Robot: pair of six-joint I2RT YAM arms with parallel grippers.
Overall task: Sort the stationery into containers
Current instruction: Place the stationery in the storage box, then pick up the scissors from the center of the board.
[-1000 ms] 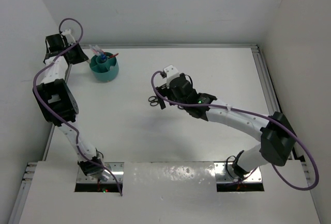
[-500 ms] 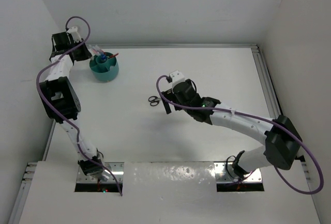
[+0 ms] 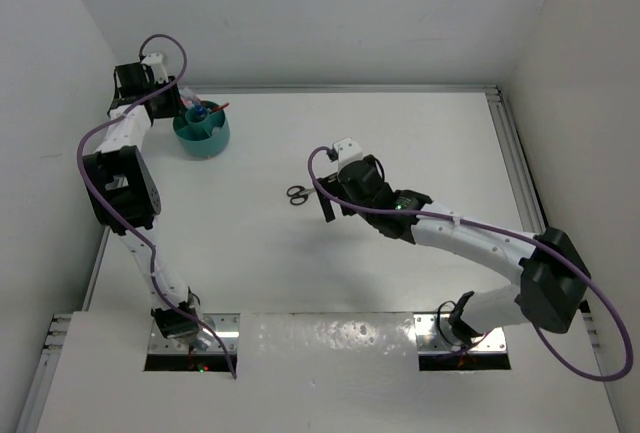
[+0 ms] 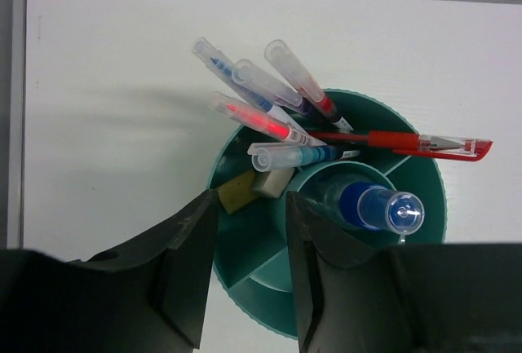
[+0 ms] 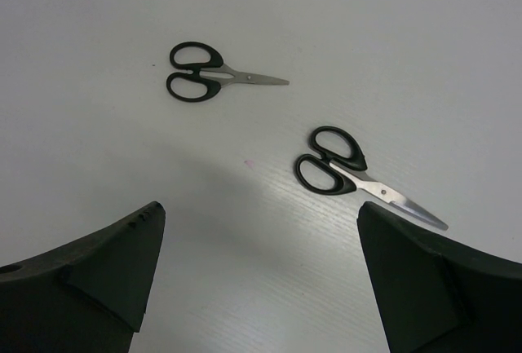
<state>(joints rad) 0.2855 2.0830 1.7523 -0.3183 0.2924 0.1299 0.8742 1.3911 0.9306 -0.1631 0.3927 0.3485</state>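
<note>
Your left gripper (image 4: 249,206) hangs over the organiser (image 4: 424,186) at the far left of the table (image 3: 420,123). Its fingers (image 4: 183,271) stand a little apart and pinch nothing. Your right gripper (image 5: 259,214) hangs over the middle of the table. It is spread wide and holds nothing too.

Below it, one scissors (image 5: 200,74) lies flat and shut on the table. The other scissors (image 5: 347,165) lies near it, not touching. From above you can see only one of them, just left of the gripper.

In the organiser, a bunch of clear pens (image 4: 261,122) stands in one part and leans out over the far left rim. A red pen (image 4: 408,141) lies across the top. The bottle (image 4: 383,206) stands in the middle cup. The eraser (image 4: 235,192) and the white piece (image 4: 273,182) sit side by side next to that cup, under the pens, just past a fingertip.
</note>
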